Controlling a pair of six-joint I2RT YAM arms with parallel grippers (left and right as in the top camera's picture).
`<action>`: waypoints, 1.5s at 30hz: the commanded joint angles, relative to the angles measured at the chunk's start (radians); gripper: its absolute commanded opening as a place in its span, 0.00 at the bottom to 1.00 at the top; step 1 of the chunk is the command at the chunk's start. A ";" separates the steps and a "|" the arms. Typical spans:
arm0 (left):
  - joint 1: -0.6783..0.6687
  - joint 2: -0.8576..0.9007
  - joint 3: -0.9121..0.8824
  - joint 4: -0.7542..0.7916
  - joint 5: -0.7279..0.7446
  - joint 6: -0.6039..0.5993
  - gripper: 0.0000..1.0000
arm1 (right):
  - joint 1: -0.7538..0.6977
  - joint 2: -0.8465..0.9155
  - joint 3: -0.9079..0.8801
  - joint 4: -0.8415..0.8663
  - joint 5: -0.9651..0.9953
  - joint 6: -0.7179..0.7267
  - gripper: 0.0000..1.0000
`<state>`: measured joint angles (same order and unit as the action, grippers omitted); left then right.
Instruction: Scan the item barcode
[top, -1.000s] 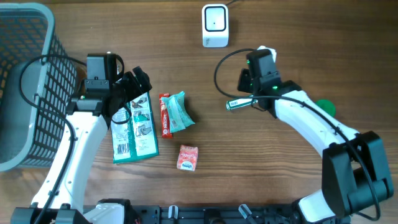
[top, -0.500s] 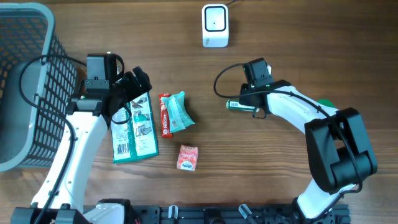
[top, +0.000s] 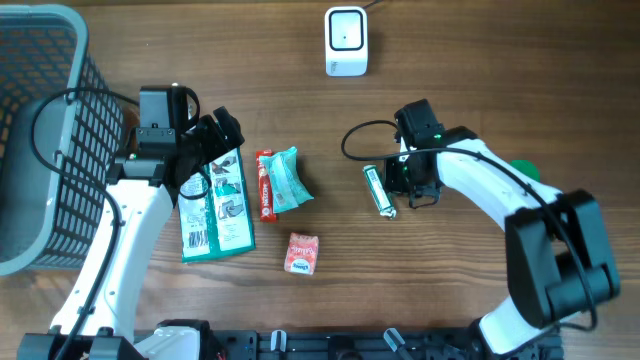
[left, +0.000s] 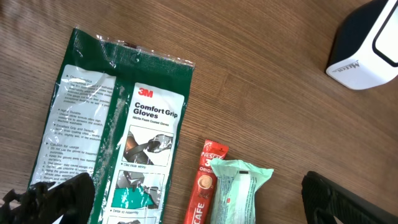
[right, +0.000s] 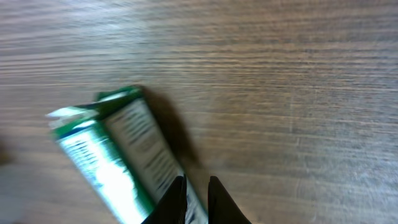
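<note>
A small green and white pack (top: 378, 190) lies flat on the wooden table, below and a little right of the white barcode scanner (top: 346, 40). My right gripper (top: 404, 190) stands right beside its right edge. In the right wrist view the pack (right: 118, 162) runs under the fingertips, and my right gripper (right: 196, 193) shows a narrow gap between its jaws. My left gripper (top: 212, 150) hangs wide open over the top of a green 3M gloves pack (top: 215, 205), holding nothing. In the left wrist view the gloves pack (left: 124, 137) and the scanner (left: 367, 50) both show.
A red coffee stick (top: 266, 185) and a pale green tissue pack (top: 288, 178) lie side by side mid-table, with a small red packet (top: 301, 254) below them. A grey mesh basket (top: 40, 140) fills the left edge. Something green (top: 522, 170) peeks from behind the right arm.
The right arm came down and toward the front edge with nothing held. The pack turned from crosswise to lengthwise and now rests on the table, and the jaws have parted slightly. The left arm is still.
</note>
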<state>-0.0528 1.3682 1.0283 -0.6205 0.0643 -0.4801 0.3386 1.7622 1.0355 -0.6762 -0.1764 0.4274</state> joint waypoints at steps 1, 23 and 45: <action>-0.002 -0.012 0.016 0.003 -0.014 0.004 1.00 | 0.002 -0.119 0.023 -0.002 -0.035 -0.038 0.14; -0.002 -0.012 0.016 0.003 -0.014 0.004 1.00 | -0.035 -0.062 -0.030 0.034 -0.250 -0.338 0.50; -0.002 -0.012 0.016 0.003 -0.013 0.004 1.00 | 0.251 -0.029 -0.024 0.095 0.032 -0.238 0.41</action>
<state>-0.0528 1.3682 1.0283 -0.6205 0.0643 -0.4801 0.5732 1.7245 1.0149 -0.5880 -0.2516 0.1410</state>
